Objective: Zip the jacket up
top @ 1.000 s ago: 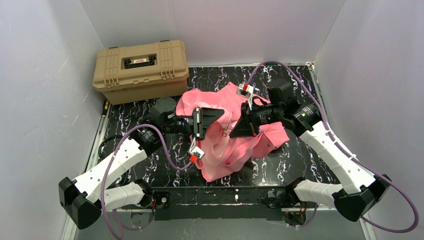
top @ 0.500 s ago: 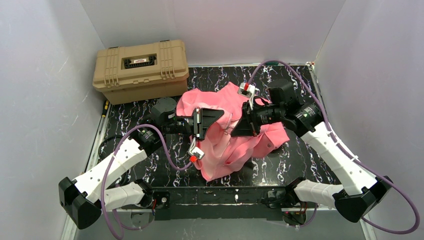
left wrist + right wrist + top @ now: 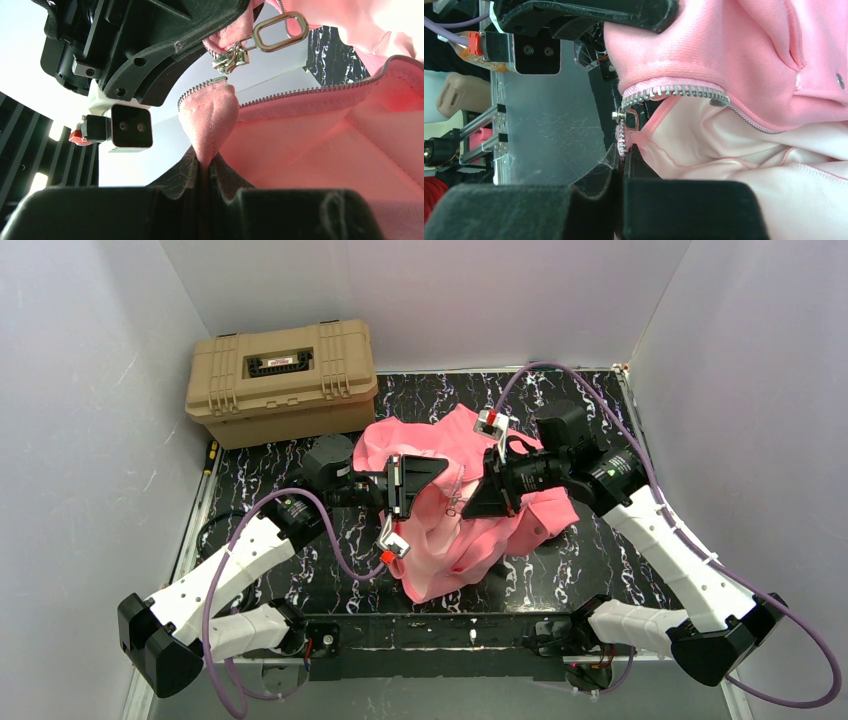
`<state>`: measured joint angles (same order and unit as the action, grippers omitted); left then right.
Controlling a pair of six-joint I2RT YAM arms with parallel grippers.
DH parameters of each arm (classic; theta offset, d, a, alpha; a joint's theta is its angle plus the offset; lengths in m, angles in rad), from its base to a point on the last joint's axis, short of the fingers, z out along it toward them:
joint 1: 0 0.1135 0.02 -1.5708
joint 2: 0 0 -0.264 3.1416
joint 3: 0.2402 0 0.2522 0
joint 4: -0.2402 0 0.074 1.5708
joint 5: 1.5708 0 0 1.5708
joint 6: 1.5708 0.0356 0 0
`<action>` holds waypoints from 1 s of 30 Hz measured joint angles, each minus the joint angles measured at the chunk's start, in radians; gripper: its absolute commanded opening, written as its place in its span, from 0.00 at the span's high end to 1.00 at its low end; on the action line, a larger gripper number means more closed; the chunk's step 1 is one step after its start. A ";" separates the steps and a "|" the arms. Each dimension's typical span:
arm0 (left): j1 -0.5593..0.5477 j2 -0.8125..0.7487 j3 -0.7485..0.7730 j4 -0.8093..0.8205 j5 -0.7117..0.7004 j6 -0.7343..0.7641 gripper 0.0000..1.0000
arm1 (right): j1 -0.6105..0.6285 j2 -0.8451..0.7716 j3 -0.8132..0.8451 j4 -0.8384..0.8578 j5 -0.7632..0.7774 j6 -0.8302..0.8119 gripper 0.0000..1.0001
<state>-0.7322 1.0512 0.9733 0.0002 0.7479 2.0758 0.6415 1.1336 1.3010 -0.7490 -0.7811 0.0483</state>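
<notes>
The jacket [image 3: 470, 530] lies crumpled mid-worktop [image 3: 560, 570], its front hem raised between the arms. The slider [image 3: 231, 56] hangs just right of the opposite zipper end [image 3: 218, 80], apart, not yet engaged. The left end effector [image 3: 205, 170] is closed on the jacket at that zipper end. The right end effector [image 3: 623, 162] is closed on the jacket edge beside the slider.

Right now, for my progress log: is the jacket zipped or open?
Open. The jacket's slider sits clear of the other track's bare end; the teeth rows are unjoined.
</notes>
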 measured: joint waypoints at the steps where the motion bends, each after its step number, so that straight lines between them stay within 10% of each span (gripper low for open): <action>1: 0.000 0.000 0.000 0.000 0.000 0.000 1.00 | 0.003 0.000 0.000 0.000 0.000 0.000 0.99; 30: 0.000 0.000 0.000 -0.009 0.000 0.000 1.00 | 0.014 0.026 0.016 -0.008 0.039 0.000 0.99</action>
<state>-0.7322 1.0512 0.9733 -0.0090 0.7483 2.0758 0.6559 1.1599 1.3167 -0.7570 -0.7418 0.0479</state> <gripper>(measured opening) 0.065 0.057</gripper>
